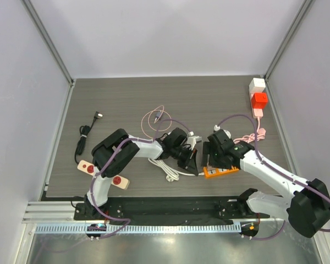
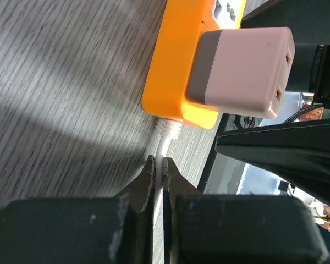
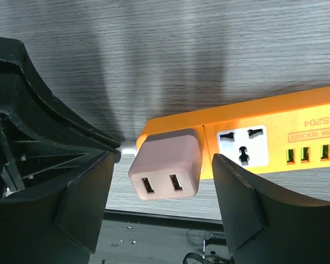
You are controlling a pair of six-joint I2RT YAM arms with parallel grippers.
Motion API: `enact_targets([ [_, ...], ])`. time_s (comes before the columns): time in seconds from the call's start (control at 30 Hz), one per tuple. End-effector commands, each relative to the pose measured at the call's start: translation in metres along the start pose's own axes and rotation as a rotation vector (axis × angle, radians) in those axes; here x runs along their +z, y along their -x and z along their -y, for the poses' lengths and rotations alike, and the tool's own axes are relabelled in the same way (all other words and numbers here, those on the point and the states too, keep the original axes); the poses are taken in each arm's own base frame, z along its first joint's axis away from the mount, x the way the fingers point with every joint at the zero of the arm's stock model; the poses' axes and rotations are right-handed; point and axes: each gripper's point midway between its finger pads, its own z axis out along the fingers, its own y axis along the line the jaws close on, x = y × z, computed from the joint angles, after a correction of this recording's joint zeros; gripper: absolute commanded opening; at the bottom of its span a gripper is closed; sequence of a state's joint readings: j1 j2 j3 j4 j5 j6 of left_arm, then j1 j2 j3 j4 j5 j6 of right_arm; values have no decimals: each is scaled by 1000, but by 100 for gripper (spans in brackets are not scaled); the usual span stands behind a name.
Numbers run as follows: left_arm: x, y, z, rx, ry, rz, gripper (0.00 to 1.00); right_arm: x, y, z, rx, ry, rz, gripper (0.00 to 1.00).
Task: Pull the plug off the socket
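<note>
Alignment mattered most: my right end effector (image 3: 164, 204) stood wide open, holding nothing, with the pink plug (image 3: 166, 165) between its fingers and touching neither, seated in the orange socket strip (image 3: 275, 137) on the bench (image 3: 154, 55). My left end effector (image 2: 158, 171) was pinched shut on the white cable (image 2: 164, 137) just ahead of its tips. I judged it best to close squarely on the plug's flat sides, then pull straight out while the left anchored the strip.
</note>
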State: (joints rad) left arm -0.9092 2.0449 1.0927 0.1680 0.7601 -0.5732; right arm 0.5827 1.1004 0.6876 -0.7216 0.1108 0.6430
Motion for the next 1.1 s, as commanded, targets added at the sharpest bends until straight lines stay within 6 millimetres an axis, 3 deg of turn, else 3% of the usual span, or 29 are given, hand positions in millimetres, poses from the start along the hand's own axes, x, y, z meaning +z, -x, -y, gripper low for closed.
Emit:
enact_targets([
  [0.0, 2, 5, -4, -3, 13, 4, 0, 3, 6, 6, 9, -46, 36, 77],
  [0.13, -1, 7, -3, -1, 1, 12, 0, 5, 6, 7, 8, -57, 35, 64],
  [0.47, -4, 10, -5, -40, -42, 26, 0, 12, -2, 8, -12, -84, 13, 52],
  [0.6, -7, 13, -6, -42, -39, 39, 0, 13, -5, 5, -21, -88, 11, 33],
  [0.7, -7, 12, -12, -57, -20, 38, 0, 8, 2, 2, -4, -74, 44, 22],
  [0.93, -8, 13, -12, -49, -8, 44, 0, -21, 40, -12, 25, -13, 210, 2],
  [1.07, -8, 12, -12, -49, -10, 41, 0, -30, 49, -19, 54, 37, 249, 1],
])
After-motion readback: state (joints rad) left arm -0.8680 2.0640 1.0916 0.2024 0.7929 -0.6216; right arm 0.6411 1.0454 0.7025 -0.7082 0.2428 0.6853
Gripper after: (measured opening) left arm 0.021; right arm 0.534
